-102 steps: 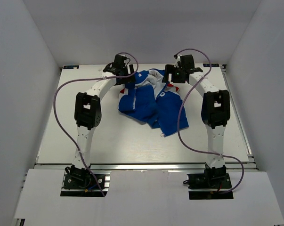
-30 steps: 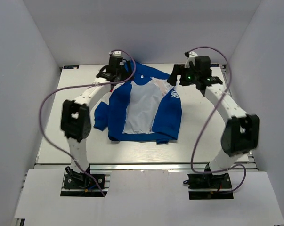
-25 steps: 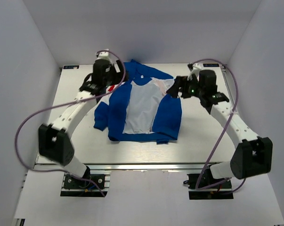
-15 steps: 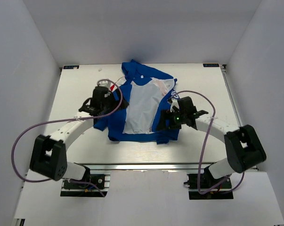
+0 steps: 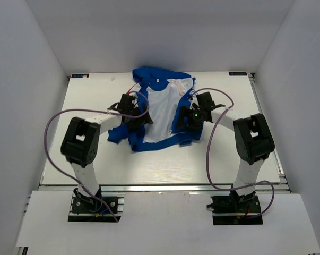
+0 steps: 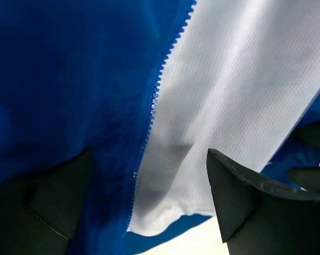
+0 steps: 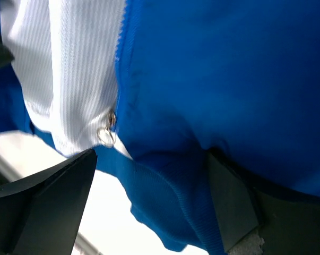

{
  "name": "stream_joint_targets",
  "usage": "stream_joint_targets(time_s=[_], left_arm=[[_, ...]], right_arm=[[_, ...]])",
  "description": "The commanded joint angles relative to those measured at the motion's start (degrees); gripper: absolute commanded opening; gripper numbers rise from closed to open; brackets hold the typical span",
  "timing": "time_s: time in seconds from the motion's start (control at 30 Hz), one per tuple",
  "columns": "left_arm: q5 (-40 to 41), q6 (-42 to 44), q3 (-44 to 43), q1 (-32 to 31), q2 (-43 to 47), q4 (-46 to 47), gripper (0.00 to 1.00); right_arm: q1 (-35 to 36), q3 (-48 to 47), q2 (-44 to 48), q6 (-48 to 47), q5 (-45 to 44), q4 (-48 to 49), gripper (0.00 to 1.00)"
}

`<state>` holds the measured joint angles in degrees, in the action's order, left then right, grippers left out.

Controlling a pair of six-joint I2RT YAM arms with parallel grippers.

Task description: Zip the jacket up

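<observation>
The blue jacket [image 5: 192, 109] lies open on the table, its white lining [image 5: 161, 109] facing up between the two front panels. My left gripper [image 5: 137, 117] is over the left front panel. In the left wrist view it [image 6: 149, 210] is open, and its fingers [image 6: 239, 196] straddle the left zipper teeth [image 6: 152, 109] and the lining near the hem. My right gripper [image 5: 185, 121] is over the right front panel. In the right wrist view it [image 7: 144, 207] is open around the blue hem [image 7: 165, 196], beside the zipper's metal ring pull [image 7: 105, 136].
The white table [image 5: 105, 151] has walls on three sides. The purple cables [image 5: 53, 127] loop beside both arms. The jacket collar [image 5: 149, 74] reaches the table's back edge.
Both arms have folded inward and come down onto the jacket's lower front edges. The jacket has spread open wider and its left panel has rumpled.
</observation>
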<state>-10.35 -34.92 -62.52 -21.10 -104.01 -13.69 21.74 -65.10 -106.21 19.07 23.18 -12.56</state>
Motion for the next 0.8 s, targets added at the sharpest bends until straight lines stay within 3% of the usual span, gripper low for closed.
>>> stream_joint_targets(time_s=[0.0,0.13,0.27,0.37,0.5,0.77], left_arm=[[-1.7,2.4,-8.9,-0.1,-7.9,-2.7,0.97],[-2.0,3.4,-16.9,-0.1,-10.9,-3.8,0.97],[-1.8,4.6,-19.2,-0.1,-8.5,-5.6,0.97],[-2.7,4.9,-15.2,-0.1,-2.4,-5.6,0.97],[-5.2,5.9,-8.3,-0.1,6.9,-4.8,0.98],[-1.5,3.3,1.7,-0.1,23.1,-6.8,0.98]], right_arm=[[-5.4,-6.0,-5.7,-3.7,-3.6,-2.1,0.89],[-9.4,-14.2,-6.6,-5.1,-4.9,-4.5,0.89],[-9.5,-18.9,-3.8,-10.7,-6.5,-9.0,0.89],[-8.6,-16.5,0.8,-11.9,-5.1,-9.4,0.89],[-4.3,-12.4,5.3,-12.7,-11.1,-10.7,0.89],[4.8,-15.3,0.3,-5.0,-26.2,-15.5,0.89]])
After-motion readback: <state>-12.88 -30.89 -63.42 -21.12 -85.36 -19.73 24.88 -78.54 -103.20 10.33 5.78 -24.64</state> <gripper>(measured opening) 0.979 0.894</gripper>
